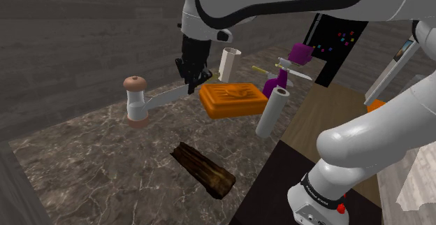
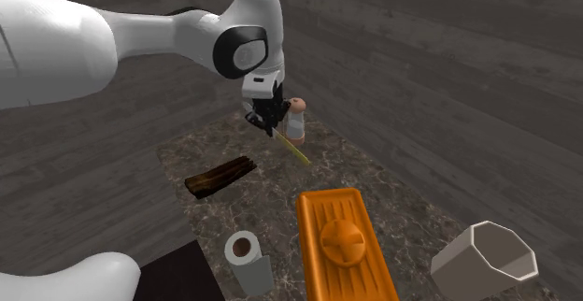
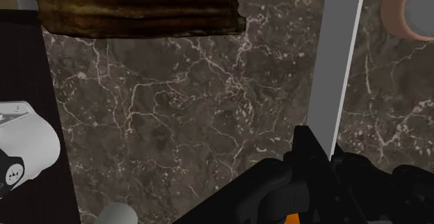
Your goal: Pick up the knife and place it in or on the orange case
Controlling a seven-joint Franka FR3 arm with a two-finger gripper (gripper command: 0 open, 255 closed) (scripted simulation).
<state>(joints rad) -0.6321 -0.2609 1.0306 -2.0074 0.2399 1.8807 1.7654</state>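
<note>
On a dark marble table (image 1: 91, 154) in a simulated house, the white Franka arm (image 1: 279, 0) reaches toward the far end. The orange case (image 1: 234, 99) sits mid-table, w/ a dark wood block (image 1: 202, 169) nearer the stand and a paper roll (image 1: 272, 112) near the case. The black gripper (image 1: 191, 84) has its 2 fingers closed tight on the middle of the knife (image 1: 168, 96). The long pale blade runs out toward a brown-capped shaker (image 1: 135, 101); whether blade and shaker touch can't be told.

Risk, on this reading: held near the middle, the blade could pivot in the pinch or clip the shaker on the swing to the case. The roll and a white cup (image 1: 228, 63) also crowd the drop zone.

The 2nd exterior view gives the case's full ribbed lid w/ its raised centre, which is foreshortened in the shoulder view. The wrist view gives the blade's flat side, passing close by the shaker's rim.
</note>
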